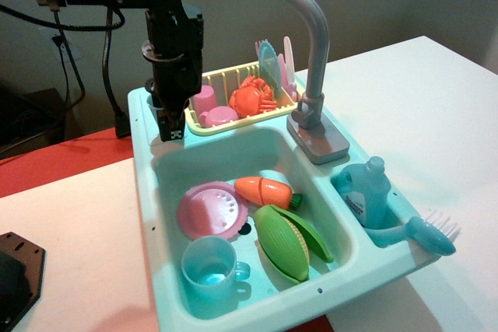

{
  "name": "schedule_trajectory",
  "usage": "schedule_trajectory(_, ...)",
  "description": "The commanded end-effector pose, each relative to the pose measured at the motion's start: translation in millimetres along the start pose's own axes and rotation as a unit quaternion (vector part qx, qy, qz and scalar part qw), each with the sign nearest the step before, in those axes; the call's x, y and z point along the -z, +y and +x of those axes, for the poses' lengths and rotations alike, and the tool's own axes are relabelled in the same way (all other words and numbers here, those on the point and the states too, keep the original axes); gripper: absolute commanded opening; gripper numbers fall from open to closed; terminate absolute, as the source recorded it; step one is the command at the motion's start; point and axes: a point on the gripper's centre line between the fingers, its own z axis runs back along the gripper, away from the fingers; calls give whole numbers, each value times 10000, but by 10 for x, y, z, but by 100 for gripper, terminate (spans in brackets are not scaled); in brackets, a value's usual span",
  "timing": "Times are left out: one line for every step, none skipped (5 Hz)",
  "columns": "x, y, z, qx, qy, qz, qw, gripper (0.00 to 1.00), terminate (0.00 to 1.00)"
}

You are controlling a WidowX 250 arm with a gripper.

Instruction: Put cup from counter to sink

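Observation.image: fingers (170,124) hang over counter (148,126) beside sink (268,149) rim, grip unclear, cup apparently hidden.

I'm working at a lab-style test bench, not a real kitchen: the pale-teal sink unit (148,215) is a plastic toy with a tall grey faucet (305,44), sitting on a plain white desk (420,91). Toy food fills it, a plastic carrot (263,190) and corn (283,240) in the basin, a crab (249,97) in the yellow dish rack (204,124). Behind my arm (173,44), black cables (109,52) run to a wall outlet (51,36) on a bare wall.
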Motion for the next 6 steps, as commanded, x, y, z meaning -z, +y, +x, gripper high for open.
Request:
schedule_trajectory(-189, -5, -48, -95, -350, 50, 9993, 0, 0)
schedule_trajectory(-195, -31, -70, -61, -375, 62, 9993, 0, 0)
schedule_trajectory(-289, -89, -28, 99, -559, 137, 9983, 0, 0)
schedule_trajectory(-591, -270, 161, 178, -813, 105, 9965, 0, 0)
schedule_trajectory(-766, -474, 309, 254, -1023, 37, 9944, 0, 0)
schedule_trajectory(-753, -758, 360, 435, -1017, -43, 9939, 0, 0)
